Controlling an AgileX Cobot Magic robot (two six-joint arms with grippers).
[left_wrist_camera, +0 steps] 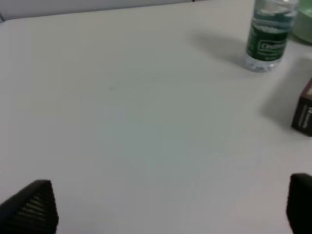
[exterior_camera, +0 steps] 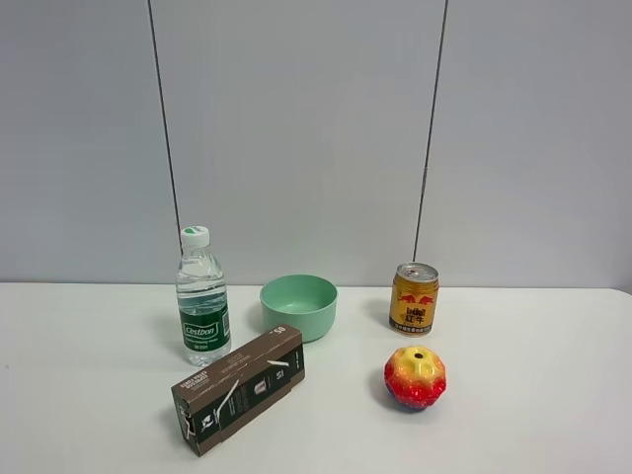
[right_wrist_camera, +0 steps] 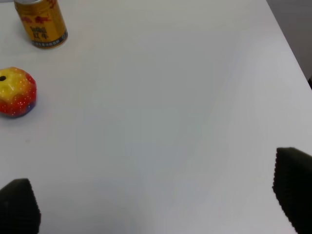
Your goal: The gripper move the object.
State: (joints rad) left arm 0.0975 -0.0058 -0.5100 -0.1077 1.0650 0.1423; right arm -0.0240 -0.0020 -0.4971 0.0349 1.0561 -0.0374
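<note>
Nearest the high camera, a white table (exterior_camera: pixel 553 415) fills the lower part of the view, matte and plain, with soft shadows under each thing. On it, toward seven o'clock from the table's middle, lies one dark brown carton (exterior_camera: pixel 238 388), flat on its long side and angled, one end pointing toward the camera. Toward four o'clock sits one round toy fruit (exterior_camera: pixel 415 377), yellow on top and red below, with a small dark hole at its crown.

Farther back come three more single items in a loose row. One clear water bottle (exterior_camera: pixel 202 296) with a white cap and dark green label stands upright at about ten o'clock, just behind the carton and apart from it. One pale green bowl (exterior_camera: pixel 298 307) sits at twelve o'clock, near the bottle without touching it. One gold drink can (exterior_camera: pixel 414 298) stands upright at two o'clock, behind the toy fruit.

Behind the table rises a grey panelled wall (exterior_camera: pixel 296 128), split by two thin dark seams.

Neither arm shows in the high view. In the left wrist view the left gripper (left_wrist_camera: pixel 168 207) hangs over bare table, its two black fingers spread wide, well apart from the bottle. The right gripper (right_wrist_camera: pixel 156 195) is likewise spread wide over bare table, though its blurred tips are only partly seen.
</note>
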